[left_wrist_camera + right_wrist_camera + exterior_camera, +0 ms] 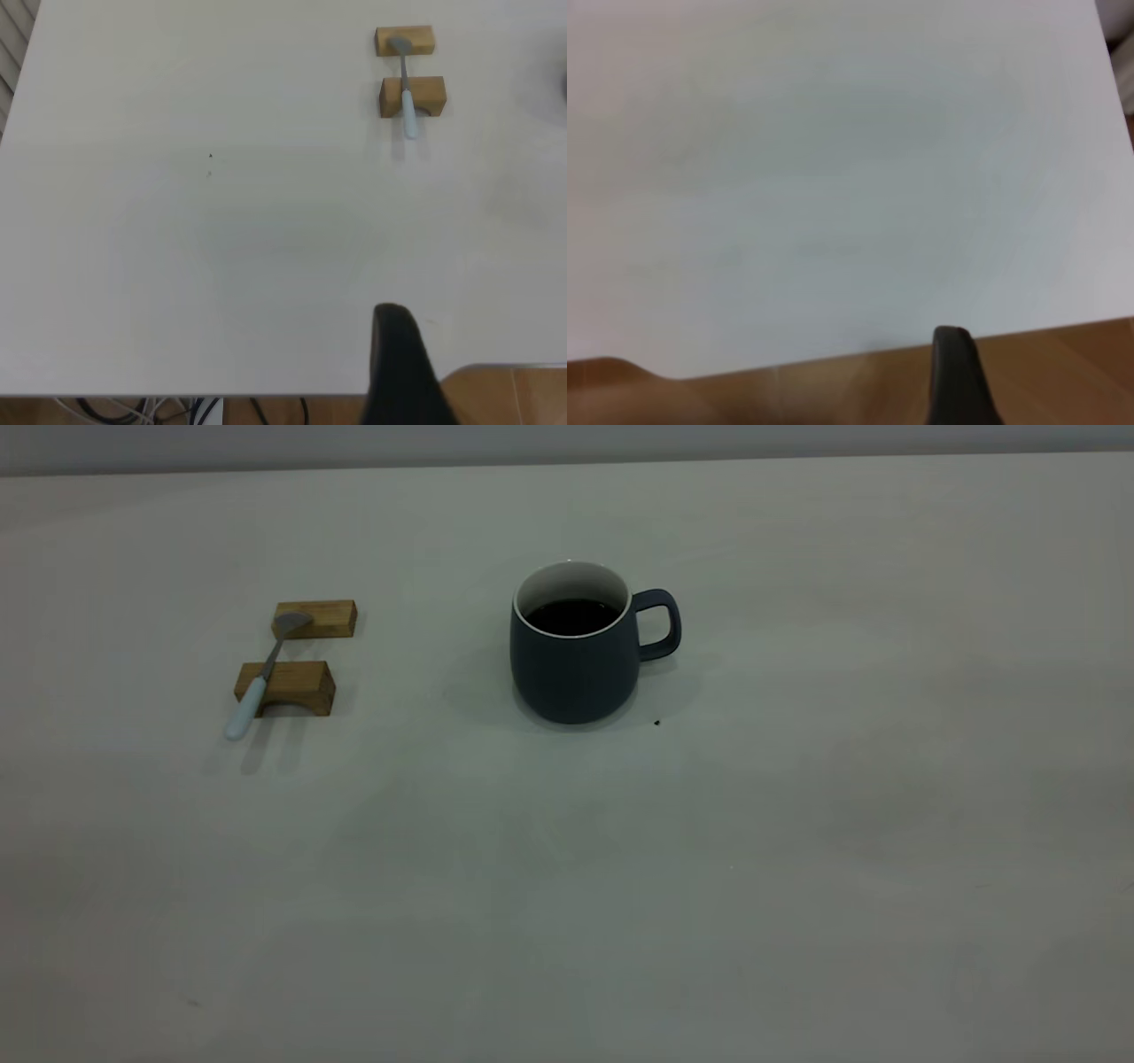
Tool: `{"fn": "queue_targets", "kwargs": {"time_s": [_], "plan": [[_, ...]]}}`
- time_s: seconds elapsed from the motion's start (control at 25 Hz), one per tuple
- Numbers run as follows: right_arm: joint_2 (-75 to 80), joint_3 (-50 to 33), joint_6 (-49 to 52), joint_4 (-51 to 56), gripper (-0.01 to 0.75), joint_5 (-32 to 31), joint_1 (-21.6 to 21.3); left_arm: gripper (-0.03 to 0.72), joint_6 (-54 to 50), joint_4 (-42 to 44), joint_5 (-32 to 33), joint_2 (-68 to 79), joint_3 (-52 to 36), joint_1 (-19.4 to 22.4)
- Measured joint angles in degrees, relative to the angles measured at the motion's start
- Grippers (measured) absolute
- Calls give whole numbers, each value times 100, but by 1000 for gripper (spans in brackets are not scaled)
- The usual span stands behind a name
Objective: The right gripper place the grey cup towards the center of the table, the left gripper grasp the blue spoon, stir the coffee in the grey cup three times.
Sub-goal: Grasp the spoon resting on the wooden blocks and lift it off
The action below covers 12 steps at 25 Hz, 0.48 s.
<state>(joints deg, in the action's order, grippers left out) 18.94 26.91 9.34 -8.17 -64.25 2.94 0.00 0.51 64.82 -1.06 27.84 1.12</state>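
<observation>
The grey cup stands upright near the middle of the table, its handle turned to the right and dark coffee inside. At the left, the blue spoon lies across two wooden blocks, pale handle toward the front, metal bowl on the far block. Neither arm shows in the exterior view. In the left wrist view only a black part of my left gripper shows, at the table's near edge, far from the spoon. My right gripper hangs past the table's edge, touching nothing.
The two brown wooden blocks carry the spoon. A tiny dark speck lies beside the cup's base. Brown floor and cables show beyond the table edge in the wrist views.
</observation>
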Motion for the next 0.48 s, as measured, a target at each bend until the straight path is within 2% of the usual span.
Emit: {"fn": "queue_targets", "kwargs": {"time_s": [0.12,0.28,0.48], "plan": [[-216,0,4,0,510,2,-34,519,0,0,0,0,0,0],[-635,0,4,-5,510,1,-289,519,0,0,0,0,0,0],[-1293,0,4,-5,510,-10,-316,519,0,0,0,0,0,0]]}}
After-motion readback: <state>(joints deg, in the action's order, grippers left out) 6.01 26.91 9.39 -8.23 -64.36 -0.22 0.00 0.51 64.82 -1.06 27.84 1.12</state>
